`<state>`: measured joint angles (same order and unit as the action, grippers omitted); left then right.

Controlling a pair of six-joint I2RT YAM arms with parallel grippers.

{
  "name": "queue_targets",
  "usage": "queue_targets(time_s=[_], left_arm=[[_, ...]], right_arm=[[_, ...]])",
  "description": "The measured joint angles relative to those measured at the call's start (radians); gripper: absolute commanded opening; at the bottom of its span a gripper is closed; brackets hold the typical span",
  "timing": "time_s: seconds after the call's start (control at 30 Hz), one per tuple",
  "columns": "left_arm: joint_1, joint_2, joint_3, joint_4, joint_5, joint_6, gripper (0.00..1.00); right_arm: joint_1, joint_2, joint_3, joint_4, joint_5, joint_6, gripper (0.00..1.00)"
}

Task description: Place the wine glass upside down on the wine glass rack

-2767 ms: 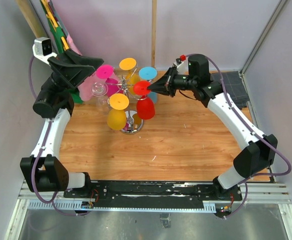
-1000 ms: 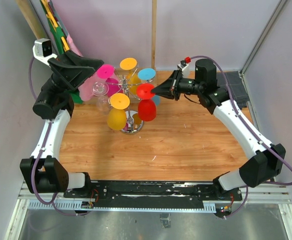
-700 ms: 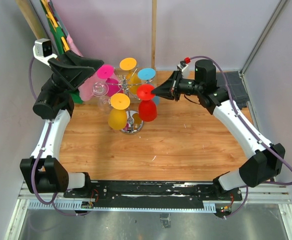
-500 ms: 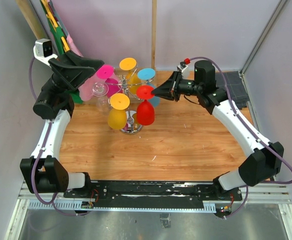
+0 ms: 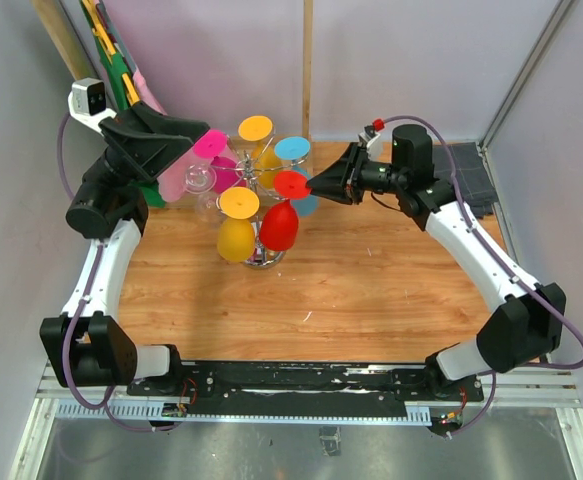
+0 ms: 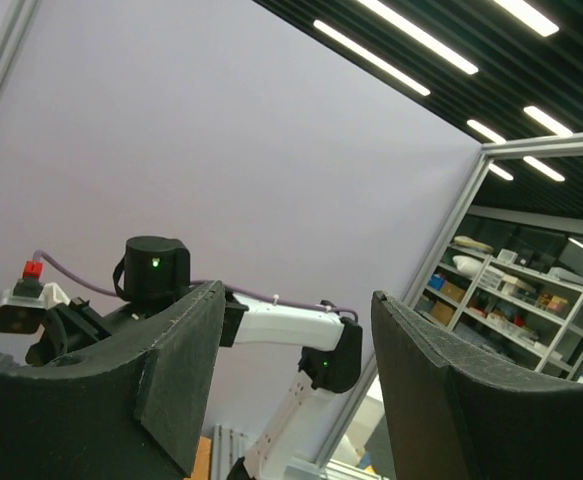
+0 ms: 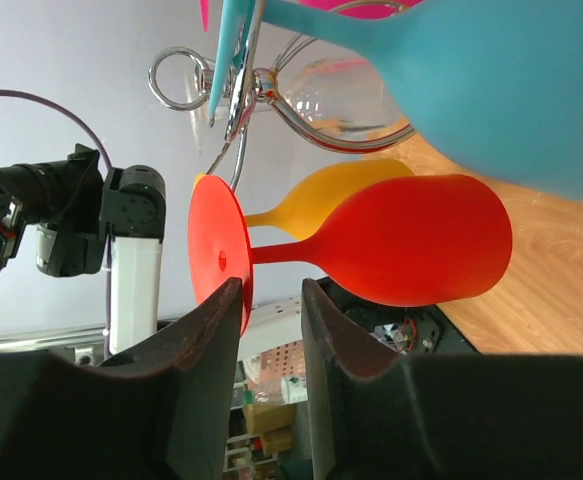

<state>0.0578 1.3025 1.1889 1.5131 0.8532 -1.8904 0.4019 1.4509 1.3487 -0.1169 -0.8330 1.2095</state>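
Overhead, the right arm reaches from the near right corner toward back centre, forearm roughly level. The right gripper (image 5: 316, 184) points left at the wine glass rack (image 5: 258, 180). Its tip meets the foot of the red wine glass (image 5: 278, 228), which hangs foot-up and bowl-down on the rack's right side, the bowl tilted in toward the pole.

Right wrist view: fingers (image 7: 206, 340) narrowly apart. The red foot's rim touches one finger only, with a gap to the other, so it is not pinched.

Left arm raised high at back left, left gripper (image 5: 196, 140) aimed right, its tip beside the foot of the pink glass (image 5: 208, 146). Its wrist camera looks upward; fingers spread wide, nothing between them.

Hard to read:
- Cannot tell whether the red stem sits in a curled arm; the blue glass (image 7: 491, 90) crowds that view.
- The rack's round base is mostly hidden under the yellow glass (image 5: 234, 238) and the red bowl.
- A clear glass (image 5: 199, 180) barely shows.

Surface: wood-grain table (image 5: 371, 290), dark mat (image 5: 468, 165) at back right.

Room: pale lilac walls, a wooden post (image 5: 307, 60) against the back one, strip lights (image 6: 421, 40) overhead.
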Motion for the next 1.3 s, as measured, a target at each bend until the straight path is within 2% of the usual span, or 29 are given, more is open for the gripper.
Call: queue_targets(time_s=[0.1, 0.37, 0.43, 0.6, 0.67, 0.7, 0.93, 1.1, 1.2, 1.3], left_arm=[[0.000, -0.005, 0.000, -0.006, 0.011, 0.018, 0.65], [0.000, -0.036, 0.000, -0.084, 0.049, 0.100, 0.65], [0.000, -0.053, 0.000, -0.164, 0.066, 0.156, 0.65], [0.002, -0.120, 0.003, -0.478, 0.089, 0.392, 0.68], [0.002, -0.138, 0.009, -0.578, 0.090, 0.470, 0.70], [0.002, -0.145, 0.015, -0.634, 0.090, 0.512, 0.71], [0.002, -0.165, 0.070, -0.951, 0.081, 0.756, 0.83], [0.002, -0.170, 0.099, -1.067, 0.071, 0.858, 0.91], [0.002, -0.171, 0.100, -1.091, 0.071, 0.877, 0.99], [0.003, -0.171, 0.100, -1.101, 0.068, 0.880, 0.99]], right_arm=[[-0.017, -0.014, 0.000, -0.021, 0.009, -0.034, 0.34], [-0.073, -0.079, 0.002, -0.073, 0.034, -0.122, 0.50], [-0.094, -0.094, 0.010, -0.102, 0.047, -0.163, 0.52], [-0.161, -0.130, 0.053, -0.177, 0.109, -0.294, 0.56], [-0.179, -0.139, 0.074, -0.202, 0.133, -0.337, 0.61], [-0.189, -0.142, 0.094, -0.220, 0.154, -0.370, 0.67], [-0.214, -0.146, 0.192, -0.314, 0.264, -0.522, 0.82], [-0.237, -0.146, 0.232, -0.348, 0.308, -0.582, 0.98], [-0.237, -0.146, 0.235, -0.359, 0.311, -0.592, 0.99], [-0.237, -0.146, 0.236, -0.368, 0.312, -0.594, 0.99]])
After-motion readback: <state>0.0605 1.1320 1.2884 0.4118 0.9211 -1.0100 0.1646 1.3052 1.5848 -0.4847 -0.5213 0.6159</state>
